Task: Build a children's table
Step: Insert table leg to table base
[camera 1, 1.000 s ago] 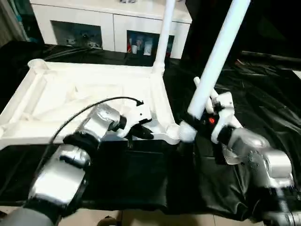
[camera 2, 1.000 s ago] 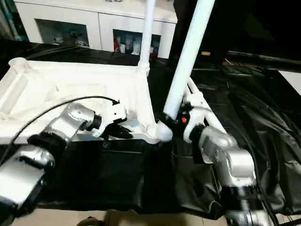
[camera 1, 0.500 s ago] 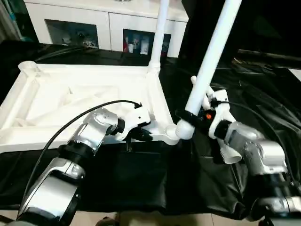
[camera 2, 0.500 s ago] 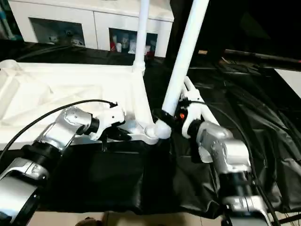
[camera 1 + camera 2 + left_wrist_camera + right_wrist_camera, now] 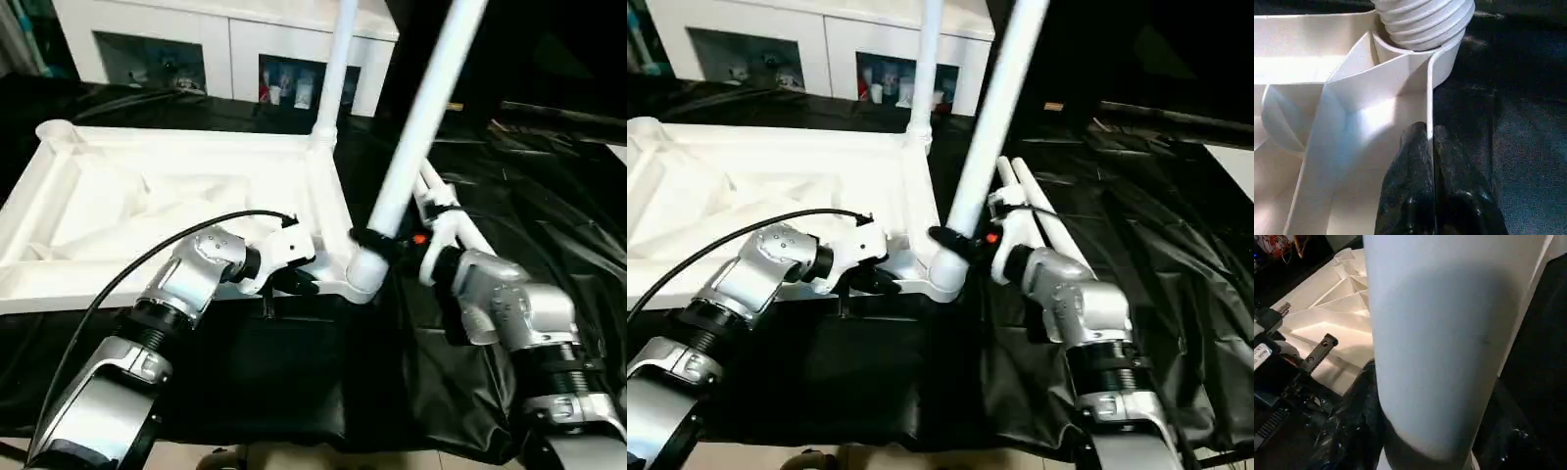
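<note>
Leg-fitting step: right claw [image 5: 370,241] grasping leg [image 5: 416,127] at near corner socket [image 5: 361,278], left claw [image 5: 1430,147] clenched on tabletop rim [image 5: 1429,93]; next, probably screw home.

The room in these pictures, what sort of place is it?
Probably an indoor workroom or lab: a work table under black cloth, a white cabinet with glass doors behind, and an upturned children's table mid-assembly.

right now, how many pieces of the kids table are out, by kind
tabletop: 1
legs: 4 (far upright leg and near upright leg at corner sockets, 2 lying legs on the black cloth)
total: 5 pieces
</note>
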Motion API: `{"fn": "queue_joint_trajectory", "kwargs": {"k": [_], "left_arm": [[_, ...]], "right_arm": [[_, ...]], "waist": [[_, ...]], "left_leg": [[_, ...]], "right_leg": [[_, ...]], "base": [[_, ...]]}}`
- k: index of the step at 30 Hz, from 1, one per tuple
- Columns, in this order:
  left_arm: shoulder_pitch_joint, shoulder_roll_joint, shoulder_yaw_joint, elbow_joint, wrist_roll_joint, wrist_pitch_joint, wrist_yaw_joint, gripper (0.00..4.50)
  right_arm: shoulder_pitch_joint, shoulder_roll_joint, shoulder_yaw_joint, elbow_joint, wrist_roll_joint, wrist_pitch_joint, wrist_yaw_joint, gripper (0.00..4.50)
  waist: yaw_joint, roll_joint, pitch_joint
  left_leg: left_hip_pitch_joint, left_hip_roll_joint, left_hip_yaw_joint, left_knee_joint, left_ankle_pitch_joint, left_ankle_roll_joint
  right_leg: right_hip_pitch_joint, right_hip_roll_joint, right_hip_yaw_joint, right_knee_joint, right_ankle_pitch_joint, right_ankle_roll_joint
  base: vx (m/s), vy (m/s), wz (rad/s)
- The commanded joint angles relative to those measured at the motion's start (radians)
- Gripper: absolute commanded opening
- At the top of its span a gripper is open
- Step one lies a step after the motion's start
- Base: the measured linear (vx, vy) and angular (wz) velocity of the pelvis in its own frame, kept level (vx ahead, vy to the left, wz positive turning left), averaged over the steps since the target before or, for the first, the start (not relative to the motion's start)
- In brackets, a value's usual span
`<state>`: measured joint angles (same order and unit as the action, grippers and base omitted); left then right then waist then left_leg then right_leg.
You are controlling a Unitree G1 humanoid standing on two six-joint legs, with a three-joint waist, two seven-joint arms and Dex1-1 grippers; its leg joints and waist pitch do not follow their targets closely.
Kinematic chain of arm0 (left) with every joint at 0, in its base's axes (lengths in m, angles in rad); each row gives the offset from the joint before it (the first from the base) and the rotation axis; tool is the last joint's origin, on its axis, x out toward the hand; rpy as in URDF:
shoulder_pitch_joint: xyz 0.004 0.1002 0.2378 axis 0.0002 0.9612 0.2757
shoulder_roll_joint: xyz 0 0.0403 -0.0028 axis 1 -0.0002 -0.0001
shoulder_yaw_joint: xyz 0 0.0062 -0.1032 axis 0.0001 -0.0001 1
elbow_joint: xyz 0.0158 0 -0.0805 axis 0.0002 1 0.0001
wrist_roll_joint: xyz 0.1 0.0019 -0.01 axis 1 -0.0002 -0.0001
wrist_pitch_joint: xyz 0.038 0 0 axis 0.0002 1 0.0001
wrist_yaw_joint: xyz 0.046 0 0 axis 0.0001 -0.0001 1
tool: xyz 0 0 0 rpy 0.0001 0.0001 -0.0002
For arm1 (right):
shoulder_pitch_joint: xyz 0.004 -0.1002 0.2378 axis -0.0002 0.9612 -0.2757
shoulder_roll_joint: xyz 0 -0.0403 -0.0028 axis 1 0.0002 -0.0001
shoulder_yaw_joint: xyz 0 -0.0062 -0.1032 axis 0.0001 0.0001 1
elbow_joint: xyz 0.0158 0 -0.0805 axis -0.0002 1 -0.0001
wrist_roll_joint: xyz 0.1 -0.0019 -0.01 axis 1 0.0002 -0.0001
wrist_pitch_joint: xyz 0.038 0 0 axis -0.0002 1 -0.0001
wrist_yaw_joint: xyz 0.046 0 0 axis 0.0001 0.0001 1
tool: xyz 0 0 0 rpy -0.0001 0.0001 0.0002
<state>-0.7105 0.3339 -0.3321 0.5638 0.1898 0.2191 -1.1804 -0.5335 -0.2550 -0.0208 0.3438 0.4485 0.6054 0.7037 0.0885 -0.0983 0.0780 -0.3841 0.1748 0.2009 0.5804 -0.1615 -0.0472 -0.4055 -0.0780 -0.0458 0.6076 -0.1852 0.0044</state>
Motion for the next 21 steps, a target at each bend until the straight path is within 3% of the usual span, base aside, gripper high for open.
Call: {"fn": "queue_joint_trajectory", "kwargs": {"k": [1,7,11,13,14,21], "left_arm": [[0.032,-0.002,-0.025,0.018,-0.004,0.014,0.001,0.0],[0.033,0.004,-0.02,0.014,-0.008,0.009,0.006,0.0],[0.038,0.001,-0.009,-0.007,-0.02,0.022,0.014,0.0],[0.038,0.0,-0.009,-0.007,-0.02,0.022,0.014,0.0],[0.037,-0.003,-0.005,-0.004,-0.022,0.021,0.021,0.0],[0.03,-0.005,-0.002,-0.01,-0.027,0.025,0.035,0.0]], "right_arm": [[0.0,-0.005,-0.008,0.028,-0.009,-0.004,-0.006,1.87],[0.022,0.005,-0.037,0.045,-0.007,-0.032,-0.021,1.87],[0.096,0.029,-0.065,0.025,0.016,-0.07,-0.022,1.87],[0.103,0.031,-0.067,0.023,0.018,-0.074,-0.021,1.87],[0.123,0.039,-0.066,0.018,0.017,-0.094,-0.018,1.87],[0.208,0.06,-0.024,-0.001,-0.045,-0.232,-0.013,1.87]], "waist": [[-0.002,0.003,-0.047],[-0.003,0.008,-0.042],[0.0,0.015,-0.042],[0.0,0.014,-0.042],[0.001,0.024,-0.041],[0.004,0.033,-0.04]], "left_leg": [[0.029,0.064,-0.031,-0.08,-0.271,-0.003],[0.029,0.065,-0.033,-0.085,-0.299,-0.011],[0.029,0.067,-0.034,-0.089,-0.296,-0.011],[0.027,0.066,-0.033,-0.09,-0.277,-0.002],[0.028,0.066,-0.034,-0.091,-0.278,-0.002],[0.029,0.068,-0.035,-0.096,-0.32,-0.01]], "right_leg": [[0.023,-0.084,0.046,-0.084,-0.314,-0.185],[0.021,-0.084,0.047,-0.088,-0.34,-0.179],[0.023,-0.085,0.046,-0.088,-0.314,-0.184],[0.026,-0.083,0.046,-0.085,-0.279,-0.193],[0.025,-0.082,0.045,-0.084,-0.274,-0.198],[0.024,-0.085,0.046,-0.092,-0.299,-0.193]], "base": [[0.0,0.0,0.0],[0.0,0.0,0.0],[0.0,0.0,0.0],[0.0,0.0,0.0],[0.0,0.0,0.0],[0.0,0.0,0.0]]}}
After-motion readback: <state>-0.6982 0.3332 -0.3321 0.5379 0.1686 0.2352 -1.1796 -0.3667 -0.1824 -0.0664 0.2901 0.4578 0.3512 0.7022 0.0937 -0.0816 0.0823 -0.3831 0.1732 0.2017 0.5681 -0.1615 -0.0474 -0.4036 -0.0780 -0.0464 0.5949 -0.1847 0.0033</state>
